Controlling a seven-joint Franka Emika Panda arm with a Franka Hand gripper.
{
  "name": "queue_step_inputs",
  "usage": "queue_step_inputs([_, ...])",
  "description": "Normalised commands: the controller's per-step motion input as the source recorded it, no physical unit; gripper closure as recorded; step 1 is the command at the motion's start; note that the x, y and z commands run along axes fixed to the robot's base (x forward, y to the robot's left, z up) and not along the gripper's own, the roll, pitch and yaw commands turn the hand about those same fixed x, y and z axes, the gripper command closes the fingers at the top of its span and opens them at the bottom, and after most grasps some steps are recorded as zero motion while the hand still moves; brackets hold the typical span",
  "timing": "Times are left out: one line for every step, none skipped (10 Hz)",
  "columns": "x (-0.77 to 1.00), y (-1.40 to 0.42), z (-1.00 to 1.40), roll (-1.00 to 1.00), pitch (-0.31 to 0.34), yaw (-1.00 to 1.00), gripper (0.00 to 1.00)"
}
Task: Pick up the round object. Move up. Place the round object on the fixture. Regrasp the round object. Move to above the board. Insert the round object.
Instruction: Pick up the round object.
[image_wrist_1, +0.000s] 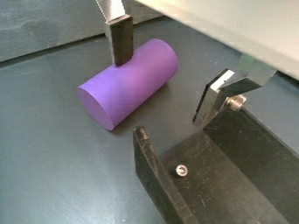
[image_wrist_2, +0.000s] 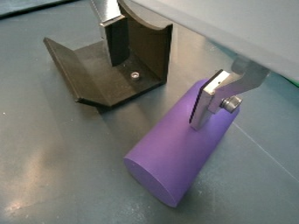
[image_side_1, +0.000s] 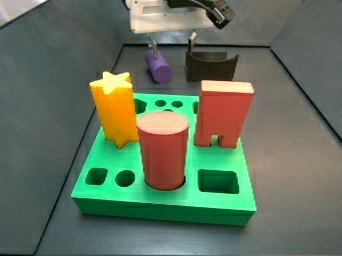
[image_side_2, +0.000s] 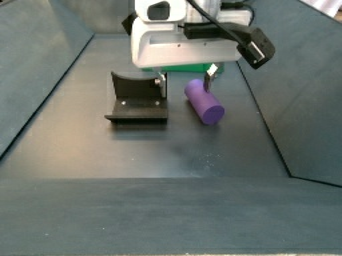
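Purple round object (image_wrist_1: 128, 83) lies on its side on the dark floor, just beside the fixture (image_wrist_2: 111, 66) and far behind the board (image_side_1: 167, 150). The gripper (image_wrist_2: 163, 61) hangs over it with fingers apart, one above it and one above the fixture, not clamping. It looks light, stiff and smooth; better to grip across the middle.

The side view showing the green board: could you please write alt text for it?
A square bright green board holds a yellow star block, a salmon-red cylinder and a red rectangular block. Behind it, the open gripper hangs over a small purple cylindrical peg lying beside the black fixture.
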Motion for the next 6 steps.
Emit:
queue_step_inputs([-0.21,0.00,-0.47,0.19,0.000,0.06,0.00])
queue_step_inputs([-0.26,0.00,-0.36,0.17,0.000,0.00,0.00])
queue_step_inputs([-0.25,0.00,-0.31,0.17,0.000,0.00,0.00])
queue_step_inputs([-0.11,-0.01,-0.32,0.16,0.000,0.00,0.00])
queue_step_inputs([0.09,0.00,-0.25,0.10,0.046,0.00,0.00])
queue_step_inputs([0.00,-0.01,-0.13,0.08,0.027,0.00,0.00])
